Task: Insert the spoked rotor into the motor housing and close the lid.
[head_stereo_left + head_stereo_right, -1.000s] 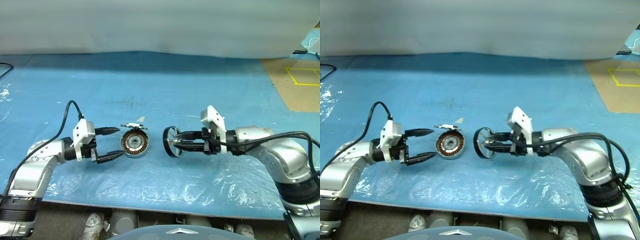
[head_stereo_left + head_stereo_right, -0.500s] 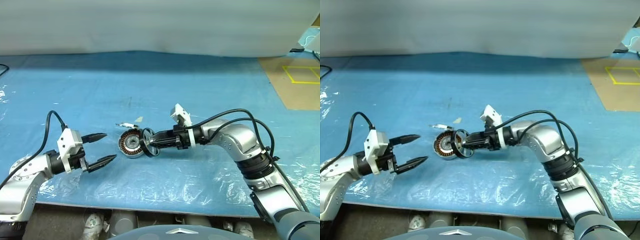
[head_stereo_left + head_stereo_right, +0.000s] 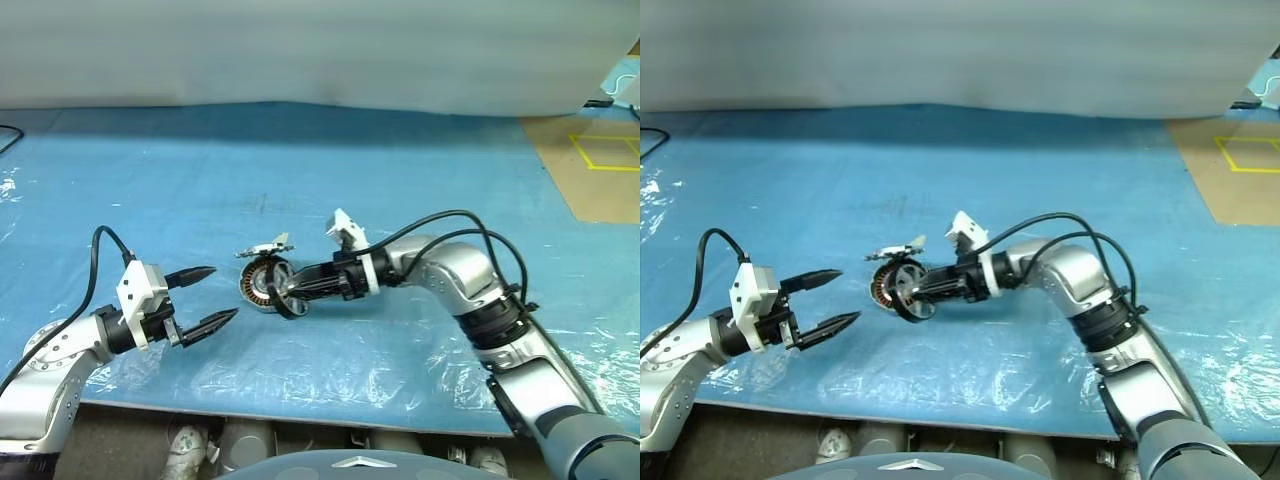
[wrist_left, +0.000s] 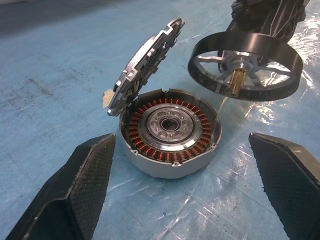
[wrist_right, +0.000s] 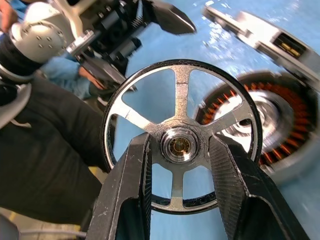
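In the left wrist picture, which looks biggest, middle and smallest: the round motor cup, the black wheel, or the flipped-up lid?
1. Motor housing and spoked rotor: about equally wide, so I won't rank them; the rotor sits nearer to the camera.
2. Lid: looks smallest, but it is tilted nearly edge-on.

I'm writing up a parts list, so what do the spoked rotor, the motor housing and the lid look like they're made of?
Spoked rotor: apparently bright machined metal spokes and hub, matte black rim, brass-coloured shaft tip.
Motor housing: likely aluminium, silver cup wall, ringed with copper-coloured wire windings.
Lid: thin silver-grey metal plate, standing open; its exact alloy is unclear.
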Available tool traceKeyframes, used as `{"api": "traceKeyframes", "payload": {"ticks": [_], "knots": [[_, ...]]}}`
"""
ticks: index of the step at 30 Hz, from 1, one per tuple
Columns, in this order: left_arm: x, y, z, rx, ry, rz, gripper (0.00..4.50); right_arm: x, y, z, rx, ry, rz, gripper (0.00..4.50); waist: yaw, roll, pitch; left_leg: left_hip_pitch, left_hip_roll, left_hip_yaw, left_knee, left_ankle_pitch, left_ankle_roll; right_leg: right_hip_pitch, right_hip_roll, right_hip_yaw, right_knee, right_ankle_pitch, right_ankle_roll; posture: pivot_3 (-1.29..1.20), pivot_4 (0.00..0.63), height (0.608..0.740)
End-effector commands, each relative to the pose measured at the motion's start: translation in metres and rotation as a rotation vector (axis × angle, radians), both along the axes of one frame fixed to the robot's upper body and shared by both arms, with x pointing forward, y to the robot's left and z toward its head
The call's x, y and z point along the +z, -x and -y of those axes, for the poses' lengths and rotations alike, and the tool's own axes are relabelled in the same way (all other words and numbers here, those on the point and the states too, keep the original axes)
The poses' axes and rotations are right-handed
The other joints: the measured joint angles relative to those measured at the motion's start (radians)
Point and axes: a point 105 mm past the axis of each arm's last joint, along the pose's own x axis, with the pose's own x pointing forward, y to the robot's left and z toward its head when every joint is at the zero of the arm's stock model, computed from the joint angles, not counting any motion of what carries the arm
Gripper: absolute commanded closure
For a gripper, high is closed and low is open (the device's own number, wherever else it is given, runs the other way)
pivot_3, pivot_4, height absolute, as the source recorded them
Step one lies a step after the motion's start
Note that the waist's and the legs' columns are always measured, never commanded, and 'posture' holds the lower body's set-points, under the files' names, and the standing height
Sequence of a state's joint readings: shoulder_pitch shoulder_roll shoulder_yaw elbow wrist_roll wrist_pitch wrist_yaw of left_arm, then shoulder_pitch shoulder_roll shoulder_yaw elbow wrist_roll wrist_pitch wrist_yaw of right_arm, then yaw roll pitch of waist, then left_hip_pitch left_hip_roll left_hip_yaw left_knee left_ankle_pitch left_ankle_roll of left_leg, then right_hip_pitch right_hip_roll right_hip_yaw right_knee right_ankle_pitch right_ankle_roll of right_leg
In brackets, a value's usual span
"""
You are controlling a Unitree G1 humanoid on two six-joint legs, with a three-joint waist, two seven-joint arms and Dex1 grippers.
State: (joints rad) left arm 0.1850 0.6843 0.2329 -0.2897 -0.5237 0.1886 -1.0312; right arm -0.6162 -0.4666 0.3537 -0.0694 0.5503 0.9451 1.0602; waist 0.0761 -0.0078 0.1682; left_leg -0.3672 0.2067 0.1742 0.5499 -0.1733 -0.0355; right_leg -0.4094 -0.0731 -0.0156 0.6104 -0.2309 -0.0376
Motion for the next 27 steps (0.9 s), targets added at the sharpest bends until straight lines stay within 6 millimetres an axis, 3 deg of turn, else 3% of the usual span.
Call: {"api": "traceKeyframes", "payload": {"ticks": [1, 7, 11, 27], "knots": [[0.006, -0.002, 0.001, -0.024, -0.011, 0.039, 0.00, 0.009, 0.003, -0.004, 0.020, -0.040, 0.038, 3.16, -0.004, 0.000, 0.000, 0.001, 0.000, 0.000, 0.000, 0.000, 0.000, 0.000, 0.000, 0.000, 0.000, 0.000, 0.000, 0.00, 0.150, 0.740], [0.005, -0.008, 0.008, -0.060, 0.000, 0.045, 0.00, 0.023, -0.007, -0.027, -0.015, -0.118, 0.072, 3.16, -0.010, 0.000, 0.000, 0.000, 0.000, 0.000, 0.003, 0.000, 0.000, -0.003, 0.001, 0.001, 0.007, 0.000, -0.001, 0.00, 0.150, 0.740], [0.003, -0.013, 0.008, -0.072, -0.009, 0.049, 0.00, 0.022, -0.009, -0.035, -0.029, -0.136, 0.056, 3.16, -0.006, 0.000, 0.000, -0.002, 0.000, 0.000, 0.007, 0.000, 0.000, -0.005, 0.000, 0.001, 0.009, 0.000, -0.001, 0.00, 0.150, 0.740], [-0.001, -0.020, 0.016, -0.111, -0.003, 0.054, 0.00, 0.014, -0.023, -0.040, -0.136, -0.138, 0.083, 3.16, -0.007, 0.000, 0.000, -0.002, 0.000, 0.000, 0.009, 0.000, 0.000, -0.006, 0.000, 0.002, 0.012, 0.000, -0.001, 0.00, 0.150, 0.740]]}}
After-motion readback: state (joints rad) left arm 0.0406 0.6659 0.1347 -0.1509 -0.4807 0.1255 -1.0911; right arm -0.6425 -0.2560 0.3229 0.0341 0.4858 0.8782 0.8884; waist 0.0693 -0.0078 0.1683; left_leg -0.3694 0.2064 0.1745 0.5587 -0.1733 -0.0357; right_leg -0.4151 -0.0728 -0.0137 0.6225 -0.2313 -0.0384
